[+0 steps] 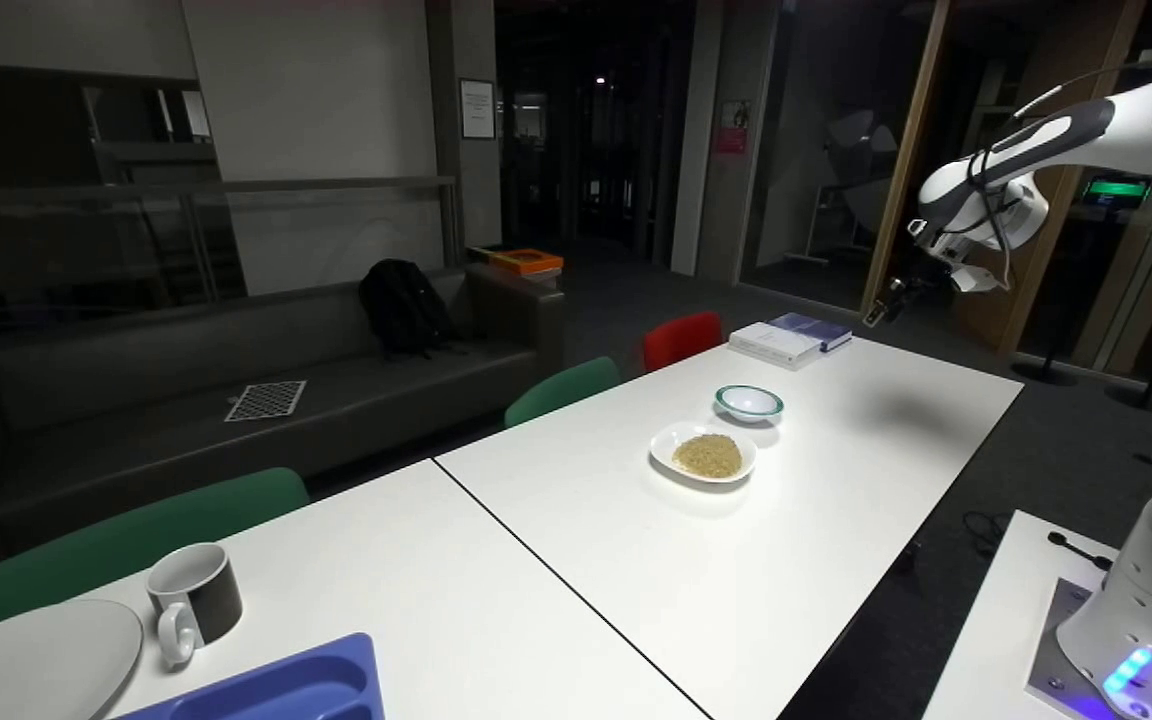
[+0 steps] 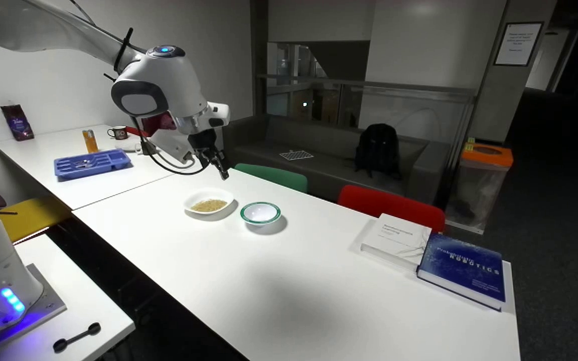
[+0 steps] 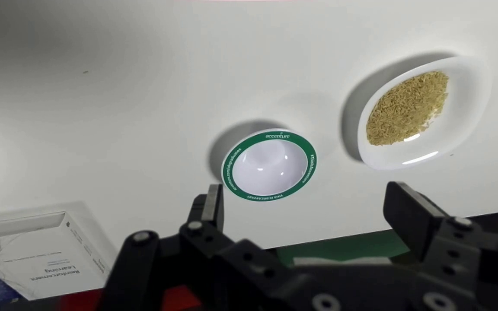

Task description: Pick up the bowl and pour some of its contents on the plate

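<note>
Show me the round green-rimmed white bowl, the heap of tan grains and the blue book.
Green-rimmed white bowl [image 3: 270, 169], wrist view: its inside.
Heap of tan grains [image 3: 407, 110], wrist view: its middle.
Blue book [image 2: 462, 268], in an exterior view: front cover.

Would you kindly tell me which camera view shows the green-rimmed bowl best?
The wrist view: the green-rimmed bowl appears largest there, and the white lettering on its rim, including "accenture", can be read. Both exterior views show it whole but smaller, with the green rim visible and no readable lettering.
</note>
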